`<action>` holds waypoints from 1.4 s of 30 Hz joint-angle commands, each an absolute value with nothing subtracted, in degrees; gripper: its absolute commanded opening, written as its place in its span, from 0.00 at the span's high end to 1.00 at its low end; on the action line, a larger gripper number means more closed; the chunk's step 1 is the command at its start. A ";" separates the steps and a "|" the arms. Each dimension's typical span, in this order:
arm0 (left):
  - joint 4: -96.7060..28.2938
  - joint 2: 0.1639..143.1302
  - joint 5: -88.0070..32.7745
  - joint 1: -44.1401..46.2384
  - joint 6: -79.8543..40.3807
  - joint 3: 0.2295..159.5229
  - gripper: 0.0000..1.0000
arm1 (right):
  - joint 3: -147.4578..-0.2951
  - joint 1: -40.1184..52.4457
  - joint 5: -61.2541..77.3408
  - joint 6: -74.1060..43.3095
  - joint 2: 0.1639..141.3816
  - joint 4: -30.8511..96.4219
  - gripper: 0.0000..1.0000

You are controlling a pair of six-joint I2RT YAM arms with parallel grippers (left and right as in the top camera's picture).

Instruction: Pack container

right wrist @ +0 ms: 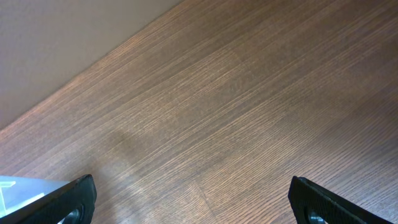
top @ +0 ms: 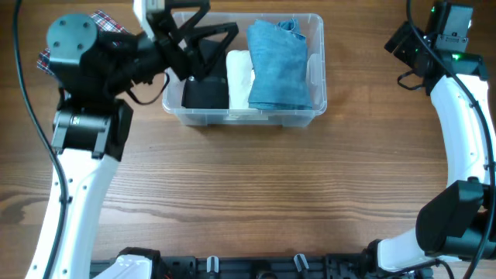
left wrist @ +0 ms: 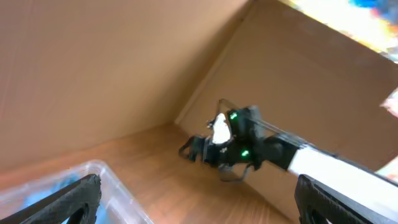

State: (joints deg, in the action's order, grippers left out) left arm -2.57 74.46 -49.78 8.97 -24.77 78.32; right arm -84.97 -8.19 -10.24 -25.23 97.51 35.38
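The clear container (top: 316,71) stands at the back middle of the table. It holds a folded black garment (top: 204,93), a folded white garment (top: 240,77) and a folded blue garment (top: 277,66) side by side. My left gripper (top: 221,19) is open and empty, raised over the container's left part and pointing right. In the left wrist view (left wrist: 205,208) the container rim (left wrist: 115,180) shows at lower left. My right gripper (top: 401,43) is open and empty at the far right; in the right wrist view (right wrist: 193,205) it is above bare table.
A red plaid cloth (top: 105,21) lies at the back left, mostly hidden behind my left arm. A container corner (right wrist: 15,185) shows at the lower left of the right wrist view. My right arm (left wrist: 239,143) shows in the left wrist view before a brown wall.
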 commanded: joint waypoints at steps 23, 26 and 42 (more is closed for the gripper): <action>-27.44 93.17 8.80 35.92 -7.57 82.63 0.00 | -84.66 -8.12 -9.76 -25.65 98.48 35.22 0.00; -29.43 93.56 10.20 36.16 -6.57 84.25 0.00 | -84.66 -8.12 -9.76 -25.65 98.48 35.22 0.00; -52.23 101.45 3.27 36.34 -4.71 112.42 0.00 | -84.66 -8.12 -9.76 -25.65 98.48 35.22 0.00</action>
State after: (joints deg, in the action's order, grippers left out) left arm -53.84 98.80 7.99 36.01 -6.02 112.14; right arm -84.93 -8.19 -10.24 -25.23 97.51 35.33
